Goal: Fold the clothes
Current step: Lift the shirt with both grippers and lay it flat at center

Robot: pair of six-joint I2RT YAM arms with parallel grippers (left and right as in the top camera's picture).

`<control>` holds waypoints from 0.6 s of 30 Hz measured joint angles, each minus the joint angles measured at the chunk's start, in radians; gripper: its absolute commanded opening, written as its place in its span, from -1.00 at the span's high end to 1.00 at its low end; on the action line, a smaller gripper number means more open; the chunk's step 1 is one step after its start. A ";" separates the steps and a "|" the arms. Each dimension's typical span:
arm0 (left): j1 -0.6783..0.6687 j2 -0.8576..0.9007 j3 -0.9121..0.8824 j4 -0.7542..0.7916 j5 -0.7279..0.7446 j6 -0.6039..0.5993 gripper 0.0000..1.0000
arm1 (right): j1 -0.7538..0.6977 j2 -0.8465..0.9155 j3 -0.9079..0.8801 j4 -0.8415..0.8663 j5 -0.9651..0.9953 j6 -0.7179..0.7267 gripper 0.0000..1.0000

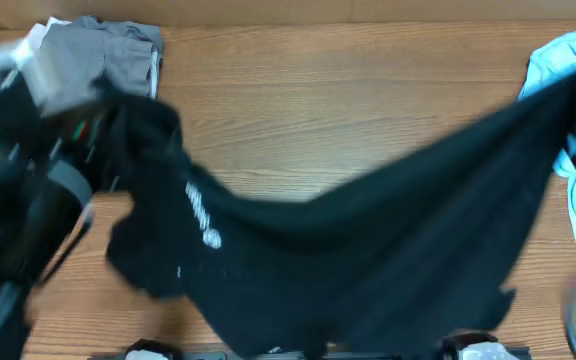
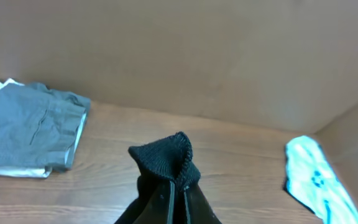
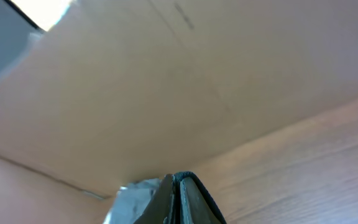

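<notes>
Room: a wooden table point(image 1: 368, 90) with a plain brown wall point(image 2: 197, 56) at its far edge.
Task's thing: the black shirt point(image 1: 368, 240) stretches in a long sagging band from the left of the overhead frame up to the right edge. Its white logo point(image 1: 203, 215) shows left of centre.
Left gripper point(image 2: 176, 186): clenched on a ribbed edge of the black shirt, and a tuft of it pokes up from between the jaws.
Right gripper point(image 3: 176, 186): jaws pressed tight together. The cloth is hard to pick out in its own view, but overhead the shirt's right end is pulled up to where that arm works, so I judge it is pinching the shirt too.
Other clothes: a folded grey garment point(image 1: 108, 55) lies at the upper left and a light blue garment point(image 1: 558, 60) at the upper right, partly under the shirt's raised end.
Step in hand: spreading, by my reading; the shirt hangs between both arms, not yet flat.
Next move calls for: letting go of both ends while still high up, so the cloth drops onto the table.
</notes>
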 measured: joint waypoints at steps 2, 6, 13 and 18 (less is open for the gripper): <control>0.000 0.083 0.000 0.035 -0.012 0.001 0.92 | 0.000 0.082 0.000 0.034 0.004 -0.008 0.93; 0.002 0.301 -0.001 0.213 -0.027 0.028 0.92 | 0.000 0.290 -0.004 0.194 0.003 -0.042 0.93; 0.084 0.548 0.133 0.208 -0.030 0.077 0.92 | -0.083 0.486 0.019 0.226 -0.033 -0.089 0.93; 0.190 0.505 0.364 0.075 -0.035 0.087 0.62 | -0.270 0.457 0.165 0.144 -0.126 -0.105 0.93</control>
